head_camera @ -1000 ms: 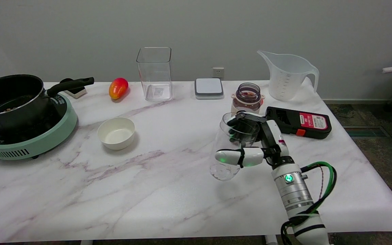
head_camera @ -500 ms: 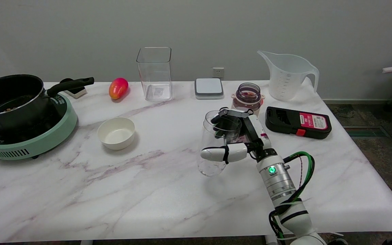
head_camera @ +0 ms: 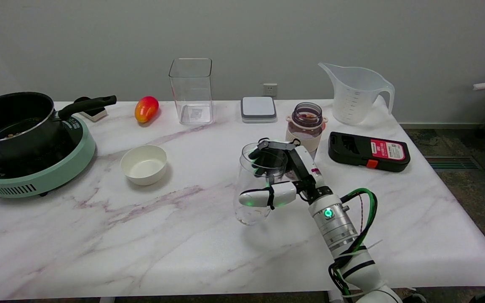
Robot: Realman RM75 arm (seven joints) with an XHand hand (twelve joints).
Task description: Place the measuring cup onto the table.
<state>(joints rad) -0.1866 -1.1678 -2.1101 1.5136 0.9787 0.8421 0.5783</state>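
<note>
In the head view my right hand (head_camera: 286, 179) grips a clear measuring cup (head_camera: 247, 180) over the middle of the marble table (head_camera: 183, 235). The thumb (head_camera: 265, 198) crosses the cup's near side and the other fingers wrap its far side, seen through the clear wall. The cup stands nearly upright, its mouth leaning slightly right. Its base is low over the table; I cannot tell whether it touches. The right arm comes in from the lower right edge.
A lidless jar (head_camera: 307, 123) and a black-and-red box (head_camera: 369, 151) lie just behind and right of the hand. A large translucent jug (head_camera: 356, 94), grey-white box (head_camera: 258, 109), tall clear container (head_camera: 191, 91) and mango (head_camera: 146, 108) line the back. A white bowl (head_camera: 143, 164) and pot on a green cooker (head_camera: 27, 139) sit left.
My right hand has carried the cup steadily leftward across the table and a little away from the black-and-red box. Nothing else has moved.
</note>
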